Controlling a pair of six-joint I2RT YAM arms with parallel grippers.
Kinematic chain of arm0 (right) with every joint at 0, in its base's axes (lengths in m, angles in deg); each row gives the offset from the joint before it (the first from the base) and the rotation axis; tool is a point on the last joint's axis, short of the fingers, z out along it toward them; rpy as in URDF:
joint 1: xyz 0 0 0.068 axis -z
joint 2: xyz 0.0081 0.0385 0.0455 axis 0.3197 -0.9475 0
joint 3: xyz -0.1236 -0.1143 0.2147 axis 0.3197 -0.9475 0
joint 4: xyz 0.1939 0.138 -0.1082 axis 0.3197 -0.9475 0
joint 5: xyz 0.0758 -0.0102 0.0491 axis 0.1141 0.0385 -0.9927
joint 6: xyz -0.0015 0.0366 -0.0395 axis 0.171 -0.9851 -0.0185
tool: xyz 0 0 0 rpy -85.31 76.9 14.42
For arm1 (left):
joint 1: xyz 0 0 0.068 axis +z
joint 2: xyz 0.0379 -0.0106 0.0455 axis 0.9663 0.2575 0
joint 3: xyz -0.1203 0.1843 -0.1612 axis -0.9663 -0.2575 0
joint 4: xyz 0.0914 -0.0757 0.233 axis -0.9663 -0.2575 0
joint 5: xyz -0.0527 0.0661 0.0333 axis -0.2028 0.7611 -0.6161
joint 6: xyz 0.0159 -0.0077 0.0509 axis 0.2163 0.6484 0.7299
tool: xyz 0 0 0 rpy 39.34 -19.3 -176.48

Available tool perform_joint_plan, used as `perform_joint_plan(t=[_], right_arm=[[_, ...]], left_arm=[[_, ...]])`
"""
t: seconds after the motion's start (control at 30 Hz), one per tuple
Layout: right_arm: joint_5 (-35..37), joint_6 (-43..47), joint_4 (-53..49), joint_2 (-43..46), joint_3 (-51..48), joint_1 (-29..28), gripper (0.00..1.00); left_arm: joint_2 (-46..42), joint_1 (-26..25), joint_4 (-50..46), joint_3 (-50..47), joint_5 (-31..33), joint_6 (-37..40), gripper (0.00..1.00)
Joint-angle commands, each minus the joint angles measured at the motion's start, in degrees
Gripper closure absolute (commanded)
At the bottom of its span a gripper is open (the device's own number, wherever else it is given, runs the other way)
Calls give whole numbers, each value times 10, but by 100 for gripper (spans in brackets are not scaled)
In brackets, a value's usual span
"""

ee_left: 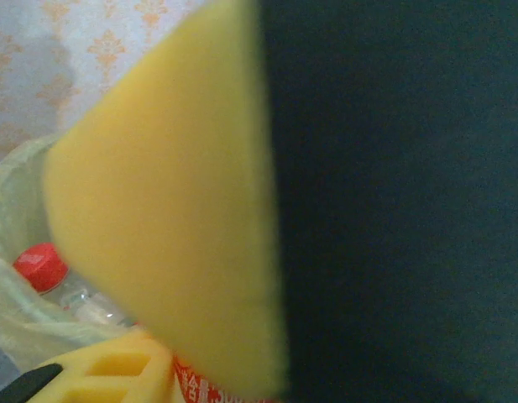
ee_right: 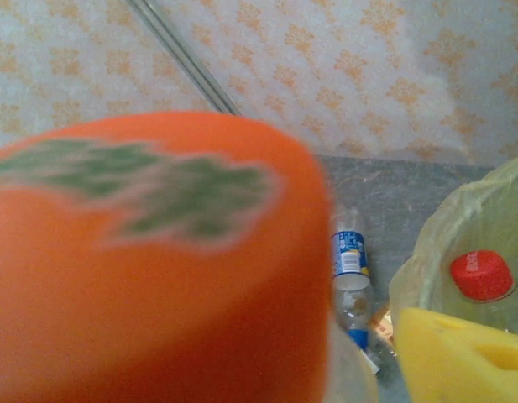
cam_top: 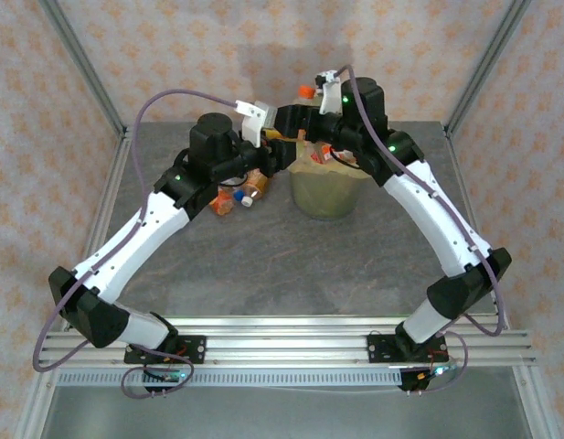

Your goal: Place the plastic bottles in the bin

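The left claw [cam_top: 280,137] is clamped over the bin [cam_top: 327,197] with an orange-label bottle [ee_left: 200,388] between its pads, likely poised to drop it. The right claw [cam_top: 311,123] sits just beside it, a bottle's orange cap [ee_right: 158,277] hard against its camera; whether it grips I cannot tell. Both arms stretch forward, meeting above the rim. A red-capped bottle [ee_right: 481,275] lies inside the bin, and more bottles [cam_top: 236,197] lie on the counter [cam_top: 263,265].

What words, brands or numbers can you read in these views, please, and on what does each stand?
Nothing reads clearly.
On the red-orange bottle label: white print, blurred and cut off at the frame edge.
On the orange bottle cap: green mark, blurred.
On the blue-labelled bottle: print too small.
On the red cap in the bin: nothing legible.
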Motion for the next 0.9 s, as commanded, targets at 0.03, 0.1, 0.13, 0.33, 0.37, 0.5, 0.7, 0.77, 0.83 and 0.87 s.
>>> perform_joint_plan(t=[0.03, 0.1, 0.13, 0.33, 0.37, 0.5, 0.7, 0.77, 0.83, 0.87], right_arm=[[10, 13, 3, 0, 27, -4, 34], [29, 19, -4, 1, 31, -4, 44], [37, 24, -8, 1, 32, -4, 47], [125, 65, -33, 3, 49, -4, 52], [145, 76, -36, 2, 54, -4, 52], [239, 127, -34, -6, 71, -4, 52], [360, 185, -39, -66, 127, -1, 51], [380, 186, -48, -95, 156, 4, 51], [396, 177, -49, -121, 178, 6, 51], [407, 172, -43, -134, 185, 6, 51]], left_arm=[[0, -3, 18, 21, -4, 19, 57], [-4, -3, 13, 17, 8, 22, 48], [-6, -4, 11, 14, 15, 23, 42], [-36, -4, -13, -2, 68, 27, 0], [-45, -4, -19, -5, 79, 28, 0], [-79, -3, -41, -27, 142, 32, 0], [-118, 6, -111, -42, 278, 25, 0], [-123, 16, -142, -37, 314, 12, 0], [-122, 33, -165, -31, 328, -3, 0], [-122, 42, -172, -32, 328, -10, 0]])
